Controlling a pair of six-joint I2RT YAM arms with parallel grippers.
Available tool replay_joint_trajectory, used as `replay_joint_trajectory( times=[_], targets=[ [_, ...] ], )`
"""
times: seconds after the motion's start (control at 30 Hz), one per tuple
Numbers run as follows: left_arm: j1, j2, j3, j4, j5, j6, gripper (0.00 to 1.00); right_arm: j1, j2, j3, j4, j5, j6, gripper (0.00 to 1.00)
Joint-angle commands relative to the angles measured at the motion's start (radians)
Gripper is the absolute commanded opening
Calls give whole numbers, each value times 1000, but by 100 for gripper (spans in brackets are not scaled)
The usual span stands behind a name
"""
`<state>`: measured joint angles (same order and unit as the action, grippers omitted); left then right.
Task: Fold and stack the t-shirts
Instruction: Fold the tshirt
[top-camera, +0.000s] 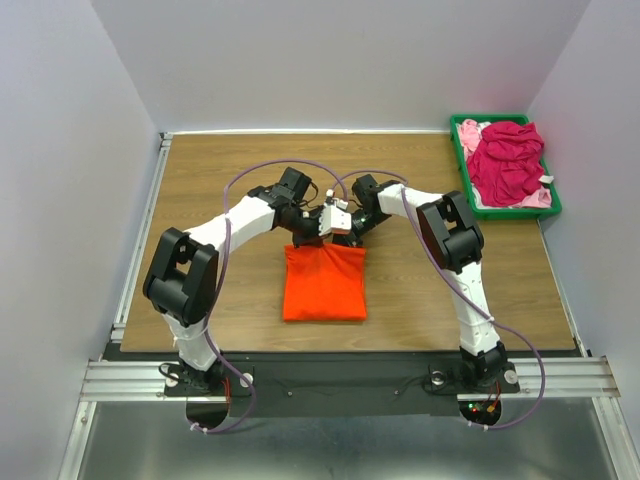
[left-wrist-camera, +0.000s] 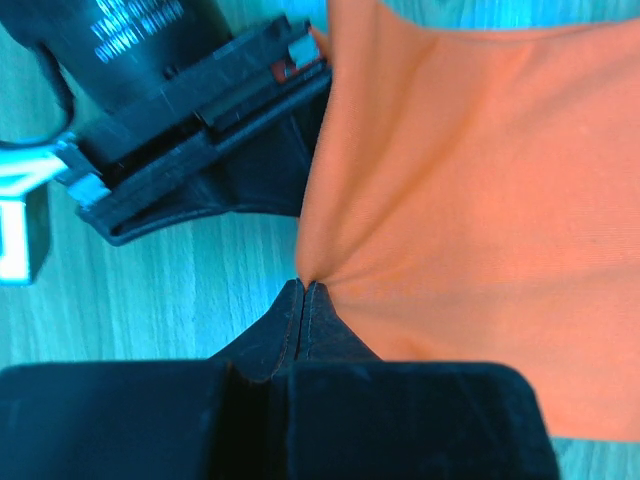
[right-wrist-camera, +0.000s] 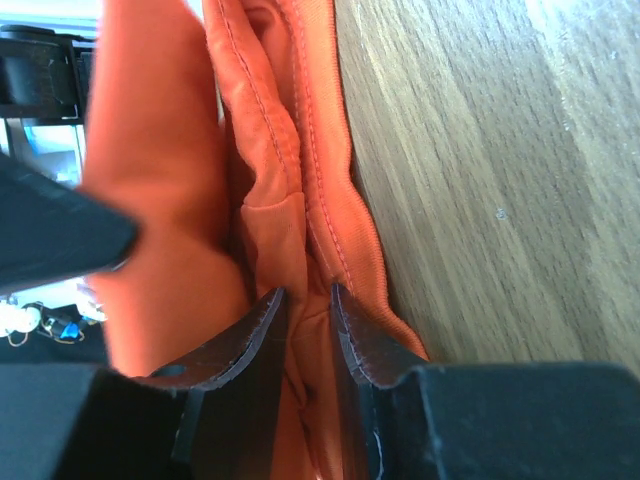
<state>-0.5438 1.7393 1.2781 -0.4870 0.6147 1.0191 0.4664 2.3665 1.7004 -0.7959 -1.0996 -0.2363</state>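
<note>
Pinching the far edge of the folded orange t-shirt (top-camera: 324, 283) with the left gripper (left-wrist-camera: 303, 290), jaws pressed tight on a thin tuck of cloth. Clamping the same edge with the right gripper (right-wrist-camera: 308, 292), jaws narrowly parted around bunched, seamed layers. Well left of the green bin (top-camera: 458, 150), nearer the arm bases. Probably light, limp, slightly slippery; likely to sag or unfold from one point. Best taken at both far corners, through every layer. Magenta t-shirt (top-camera: 508, 160) and pale pink t-shirt (top-camera: 470, 133) heaped inside the green bin.

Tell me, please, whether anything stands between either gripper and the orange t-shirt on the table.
Nothing visible does. The left gripper is shut on the far edge of the orange t-shirt, and the right gripper is closed on a bunched fold of that same edge beside it.
</note>
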Motion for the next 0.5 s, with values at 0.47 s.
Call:
replay_joint_trajectory(
  times=[0.47],
  targets=[
    [4, -41, -22, -25, 46, 90, 0, 5, -69, 172, 1, 214, -5, 34]
  ],
)
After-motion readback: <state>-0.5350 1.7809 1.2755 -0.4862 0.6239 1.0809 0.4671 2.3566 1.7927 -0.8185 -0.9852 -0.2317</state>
